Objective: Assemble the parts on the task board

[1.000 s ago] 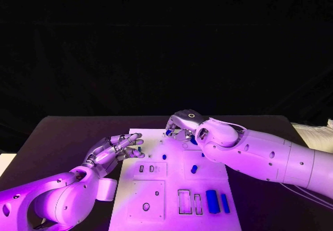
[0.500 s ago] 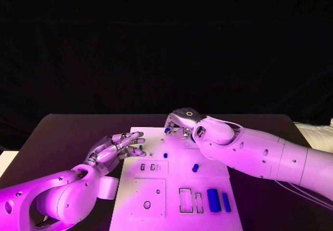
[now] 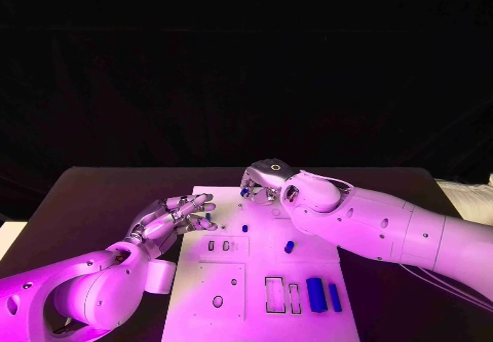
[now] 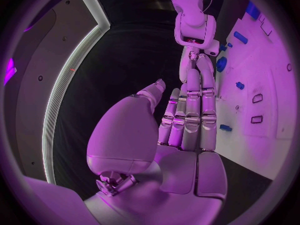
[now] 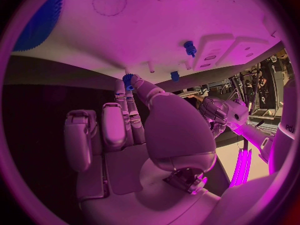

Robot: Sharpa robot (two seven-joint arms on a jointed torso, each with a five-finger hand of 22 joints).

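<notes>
The white task board (image 3: 257,285) lies in the middle of the black surface (image 3: 92,196), its long sides running from the near edge toward the far edge.

The right hand (image 3: 265,182) hangs over the board's far edge, its fingers (image 5: 134,92) curled in. A small blue part (image 3: 244,192) is pinched at their tips; the right wrist view shows the same blue piece (image 5: 129,80) caught between the thumb and a finger, close above the white plate. Whether this part touches the board cannot be told.

The left hand (image 3: 169,219) hovers over the board's left edge, toward the far end. Its fingers (image 4: 190,102) are stretched out side by side, reaching over the board's left rim, and they grip nothing. A small blue piece (image 3: 209,214) lies below their tips on the board.

Near the board's middle sit a small blue peg (image 3: 244,229) and, a little nearer and to the right, an oval blue part (image 3: 288,246). At the near right corner two long blue bars lie side by side, a wider one (image 3: 314,295) and a narrower one (image 3: 334,298), just to the right of two empty rectangular slots (image 3: 273,296). On the left half of the board are two small slots (image 3: 218,246) and an oval hole (image 3: 218,302).
</notes>
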